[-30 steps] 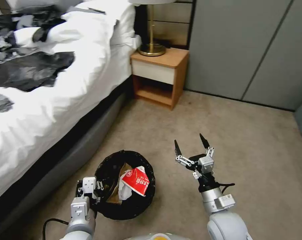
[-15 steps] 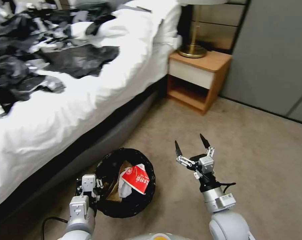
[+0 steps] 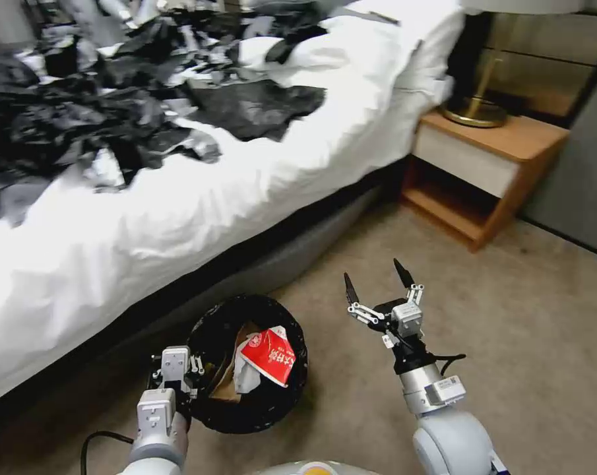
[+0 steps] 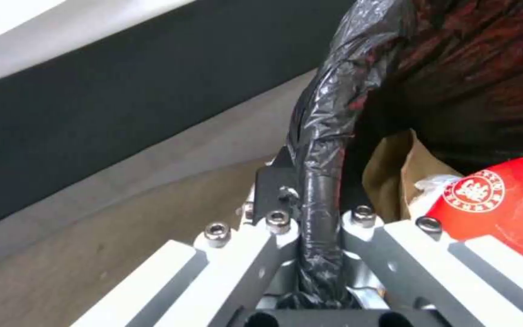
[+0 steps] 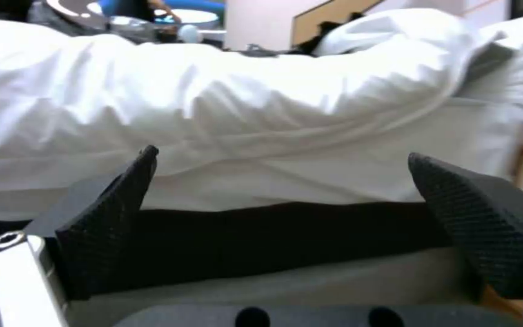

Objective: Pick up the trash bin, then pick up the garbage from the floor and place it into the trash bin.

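Whole head view has been swung left since a second ago, so a base turn is judged, not object motion; black-lined round trash bin, red-and-white packet inside, remains pinched at its rim by left gripper; right gripper is held spread and empty above beige carpet; further garbage is probably being sought.

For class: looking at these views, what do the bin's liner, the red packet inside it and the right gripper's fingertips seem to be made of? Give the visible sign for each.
Liner of the trash bin: thin glossy black plastic film, going by its crinkles and highlights where the left gripper clamps the rim.
Red packet: probably coated paper or foil, creased, with printed white marks.
Fingertips of the open right gripper: matte black, cross-hatched, likely rubber or textured plastic.
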Tool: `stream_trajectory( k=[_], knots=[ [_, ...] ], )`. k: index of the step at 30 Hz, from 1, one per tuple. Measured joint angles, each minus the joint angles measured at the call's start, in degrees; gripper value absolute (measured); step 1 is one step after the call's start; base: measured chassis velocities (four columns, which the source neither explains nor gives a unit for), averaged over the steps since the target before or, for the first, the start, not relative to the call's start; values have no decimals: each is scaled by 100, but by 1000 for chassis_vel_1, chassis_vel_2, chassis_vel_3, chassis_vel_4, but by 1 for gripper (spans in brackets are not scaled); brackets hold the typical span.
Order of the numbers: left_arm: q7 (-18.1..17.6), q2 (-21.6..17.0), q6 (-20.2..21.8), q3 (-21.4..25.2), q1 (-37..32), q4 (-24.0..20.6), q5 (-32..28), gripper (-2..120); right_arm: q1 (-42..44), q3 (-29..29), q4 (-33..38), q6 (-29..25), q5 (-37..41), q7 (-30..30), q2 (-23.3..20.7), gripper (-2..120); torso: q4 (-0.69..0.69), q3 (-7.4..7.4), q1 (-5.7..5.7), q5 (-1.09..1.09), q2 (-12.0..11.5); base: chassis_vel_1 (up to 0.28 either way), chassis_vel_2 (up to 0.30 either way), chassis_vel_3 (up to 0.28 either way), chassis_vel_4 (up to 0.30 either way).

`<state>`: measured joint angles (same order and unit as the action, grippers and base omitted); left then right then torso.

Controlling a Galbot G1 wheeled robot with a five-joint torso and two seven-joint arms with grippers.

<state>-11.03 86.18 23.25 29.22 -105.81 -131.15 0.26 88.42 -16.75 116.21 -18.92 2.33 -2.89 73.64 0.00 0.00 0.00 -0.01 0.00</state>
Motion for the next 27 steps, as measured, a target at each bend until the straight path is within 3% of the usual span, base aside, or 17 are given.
stream_trajectory(
  k=[27],
  knots=[
    [4,-6,-36,-16,17,83,-13,0,6,68,34,99,-115,-16,41,100,0,0,1,1,0,120,128,128,124]
  ],
)
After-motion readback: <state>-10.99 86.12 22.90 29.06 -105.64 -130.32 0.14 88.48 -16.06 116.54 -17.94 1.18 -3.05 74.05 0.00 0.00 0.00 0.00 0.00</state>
